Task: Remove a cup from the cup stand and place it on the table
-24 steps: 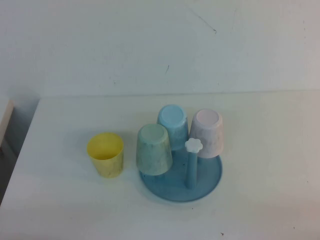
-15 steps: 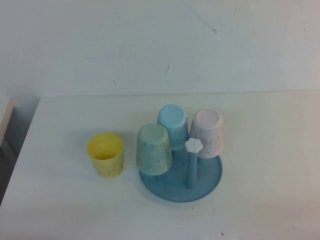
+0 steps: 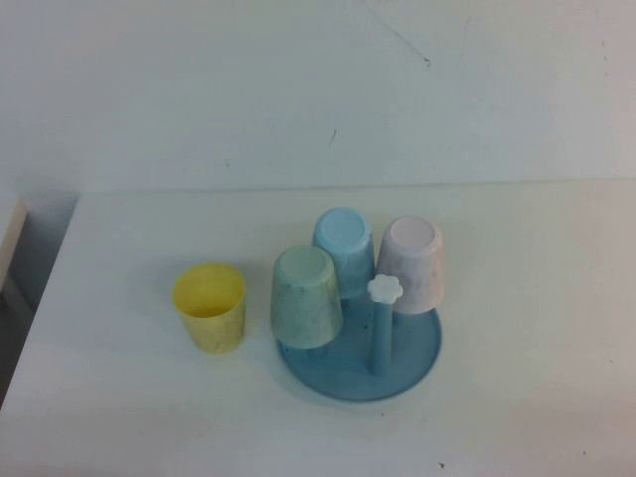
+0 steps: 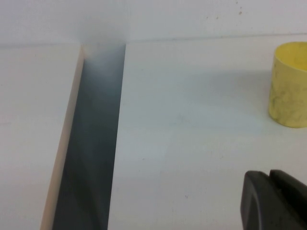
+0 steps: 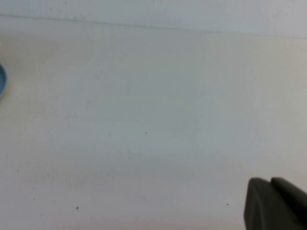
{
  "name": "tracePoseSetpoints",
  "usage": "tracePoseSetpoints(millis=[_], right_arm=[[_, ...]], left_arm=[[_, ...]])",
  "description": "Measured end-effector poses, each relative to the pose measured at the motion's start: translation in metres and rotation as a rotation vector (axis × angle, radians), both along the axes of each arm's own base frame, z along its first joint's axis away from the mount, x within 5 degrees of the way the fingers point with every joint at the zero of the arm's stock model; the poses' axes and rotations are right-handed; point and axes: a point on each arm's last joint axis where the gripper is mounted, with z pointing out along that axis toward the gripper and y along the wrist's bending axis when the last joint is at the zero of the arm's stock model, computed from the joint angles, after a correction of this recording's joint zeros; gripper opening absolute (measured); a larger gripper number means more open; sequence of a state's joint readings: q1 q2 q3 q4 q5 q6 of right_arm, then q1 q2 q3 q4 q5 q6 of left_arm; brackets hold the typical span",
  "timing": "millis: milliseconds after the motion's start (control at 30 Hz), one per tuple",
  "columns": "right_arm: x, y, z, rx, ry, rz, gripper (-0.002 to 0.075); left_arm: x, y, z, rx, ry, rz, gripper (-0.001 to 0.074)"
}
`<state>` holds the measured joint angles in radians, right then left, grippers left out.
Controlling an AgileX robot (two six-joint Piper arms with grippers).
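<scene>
White tabletop point(image 3: 537, 298) carrying a round blue cup stand point(image 3: 417, 363) right of centre. Three tumblers sit inverted on its pegs: mint-green tumbler point(image 3: 306, 298) at left, light blue tumbler point(image 3: 344, 248) at the back, and the pale pink speckled cup point(image 3: 413, 263) at right, still on the stand. One bare blue peg with a white flower-shaped knob point(image 3: 384, 289) stands in front. A yellow tumbler point(image 3: 210, 306) stands upright on the tabletop, just left of the stand. Neither arm appears in the high view. Left gripper point(image 4: 274, 201) is held well above the tabletop near the yellow tumbler; right gripper point(image 5: 274, 205) is held well above bare tabletop, the stand's rim at the frame edge. Both grippers are pressed together, empty.
</scene>
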<state>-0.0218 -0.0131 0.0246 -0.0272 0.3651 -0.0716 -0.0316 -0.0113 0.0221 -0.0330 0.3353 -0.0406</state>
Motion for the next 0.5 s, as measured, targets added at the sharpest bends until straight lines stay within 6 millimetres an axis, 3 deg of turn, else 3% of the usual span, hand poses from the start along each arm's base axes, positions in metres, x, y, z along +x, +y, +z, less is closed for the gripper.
tracePoseSetpoints(millis=[500], right_arm=[[0.0014, -0.0011, 0.0034, -0.033, -0.044, -0.001, -0.0002]], left_arm=[[0.0016, 0.0006, 0.0038, 0.023, -0.058, 0.001, -0.0002]])
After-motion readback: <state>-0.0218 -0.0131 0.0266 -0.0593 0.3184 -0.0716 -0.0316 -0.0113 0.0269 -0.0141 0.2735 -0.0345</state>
